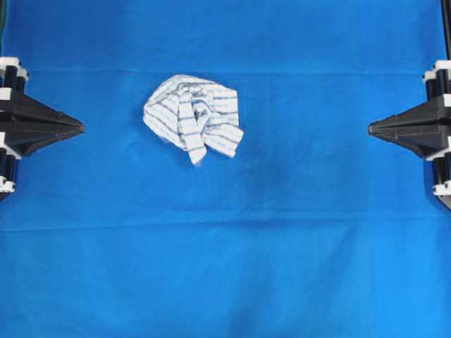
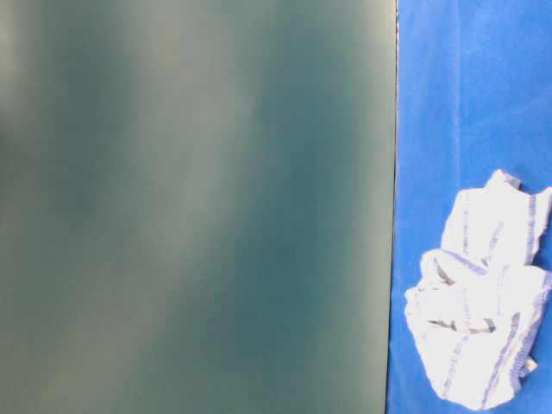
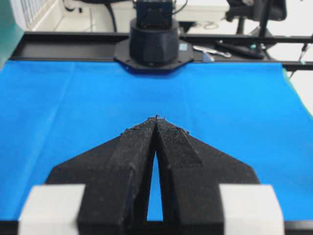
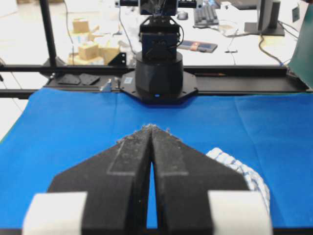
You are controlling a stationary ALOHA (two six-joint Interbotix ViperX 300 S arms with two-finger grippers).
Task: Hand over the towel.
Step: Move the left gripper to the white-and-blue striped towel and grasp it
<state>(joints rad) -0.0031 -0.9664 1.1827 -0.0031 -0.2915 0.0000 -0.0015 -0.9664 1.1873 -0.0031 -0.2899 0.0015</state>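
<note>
While both arms sit drawn back at opposite edges of the table, we see the towel (image 1: 194,117) lying crumpled in a loose heap on the large blue cloth (image 1: 296,232) that covers the table, left of the middle in the overhead view and nearer the left arm. It is a small white cloth with thin blue-grey stripes, and nothing touches it. Our left pincer (image 1: 79,128) points inward with its black fingers pressed together at the tips, holding nothing. Our right pincer (image 1: 371,128) faces it from the far side, likewise pressed together and empty, well apart from the towel. From the right wrist view, a corner of the towel (image 4: 247,174) peeks out beside the right pincer's fingers (image 4: 168,156).
</note>
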